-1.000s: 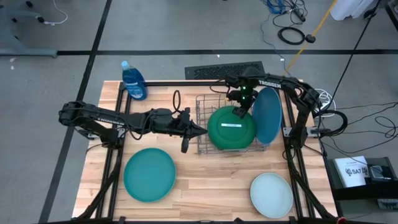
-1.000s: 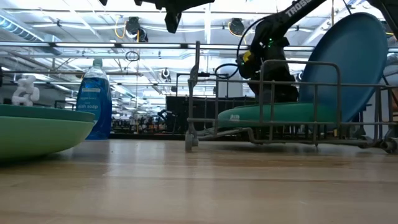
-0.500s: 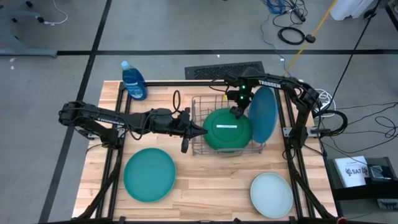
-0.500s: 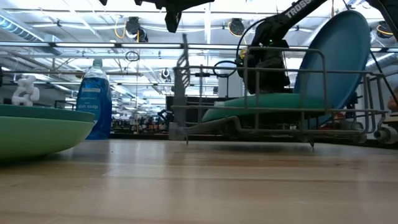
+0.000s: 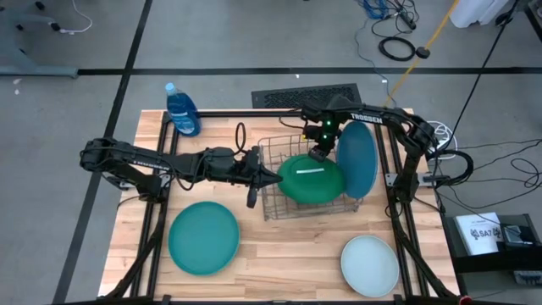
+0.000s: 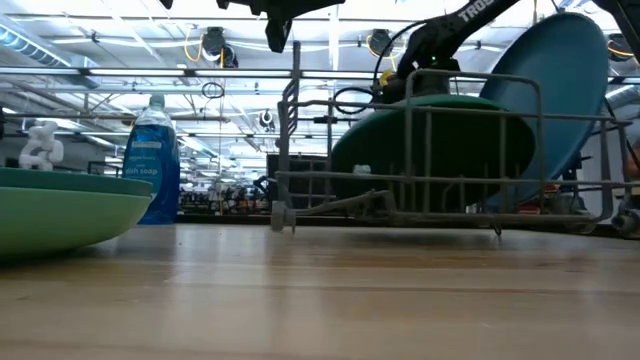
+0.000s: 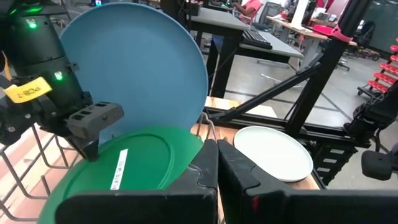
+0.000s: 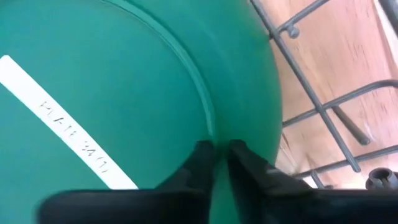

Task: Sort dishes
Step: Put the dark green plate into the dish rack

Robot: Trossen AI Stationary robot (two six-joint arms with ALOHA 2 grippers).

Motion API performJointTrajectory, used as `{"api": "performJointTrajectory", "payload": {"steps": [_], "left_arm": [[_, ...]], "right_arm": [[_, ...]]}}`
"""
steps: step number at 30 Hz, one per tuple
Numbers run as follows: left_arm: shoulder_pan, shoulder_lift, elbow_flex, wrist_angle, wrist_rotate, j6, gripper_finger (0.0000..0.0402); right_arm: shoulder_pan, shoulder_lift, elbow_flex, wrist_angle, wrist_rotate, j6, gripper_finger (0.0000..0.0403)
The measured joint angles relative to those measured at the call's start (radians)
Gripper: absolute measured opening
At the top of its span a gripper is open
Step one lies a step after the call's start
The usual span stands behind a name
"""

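At about 11 o'clock on the pale wooden table (image 5: 279, 263) stands a clear blue plastic bottle (image 5: 181, 110) with a white cap. At 7 o'clock lies a round, smooth teal plate (image 5: 203, 237), flat on the wood.

The left gripper (image 5: 269, 177) hangs near the middle of the table, just beside the 9 o'clock side of the rack. Its two dark fingers are pressed together and hold nothing.

Next comes the grey wire rack (image 5: 284, 203), made of thin metal bars. Inside it a round, shiny dark green plate (image 5: 309, 180) is tipped up on a slant. A white strip label is stuck on it. The right gripper (image 8: 216, 149) is nearly shut at the upper face of this green plate near its 12 o'clock edge, both fingers on the same side of the rim.

A smooth round blue plate (image 5: 359, 158) stands on edge at the rack's 3 o'clock side, leaning.

At 5 o'clock a round pale mint plate (image 5: 370, 265) lies flat near the table's edge.
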Motion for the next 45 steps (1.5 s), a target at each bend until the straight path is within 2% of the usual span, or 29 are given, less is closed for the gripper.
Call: {"api": "performJointTrajectory", "payload": {"steps": [2,9,12,15,18,22,27,30,36,45], "left_arm": [[0.000,0.000,0.000,0.000,0.000,0.000,0.0000],[0.000,0.000,0.000,-0.007,0.001,0.028,0.0000],[-0.008,0.000,0.000,-0.046,-0.001,0.138,0.0000],[-0.034,0.000,0.000,-0.075,-0.106,0.282,0.0006],[-0.070,0.000,0.009,-0.087,-0.215,0.416,0.0037],[-0.121,0.040,0.064,-0.092,-0.302,0.572,0.0116],[-0.185,0.195,0.190,-0.154,-0.454,0.806,0.0236],[-0.216,0.310,0.299,-0.250,-0.502,0.877,0.0282],[-0.248,0.498,0.512,-0.547,-0.560,0.908,0.0296],[-0.245,0.661,0.647,-0.689,-0.679,0.877,0.0297]], "right_arm": [[0.005,-0.010,-0.002,0.002,0.012,0.001,0.0007],[0.022,-0.042,-0.003,0.007,0.048,0.014,0.0004],[0.027,-0.043,-0.003,0.007,0.051,0.016,0.0004],[0.027,-0.043,-0.003,0.008,0.052,0.016,0.0003],[0.027,-0.043,-0.003,0.012,0.052,0.017,0.0003],[0.027,-0.044,-0.003,0.016,0.053,0.016,0.0003],[0.026,-0.044,-0.002,0.018,0.053,0.016,0.0002],[0.026,-0.044,-0.002,0.019,0.054,0.018,0.0002],[0.026,-0.044,-0.002,0.021,0.054,0.017,0.0002],[0.026,-0.044,-0.002,0.037,0.056,0.013,0.0002]]}}
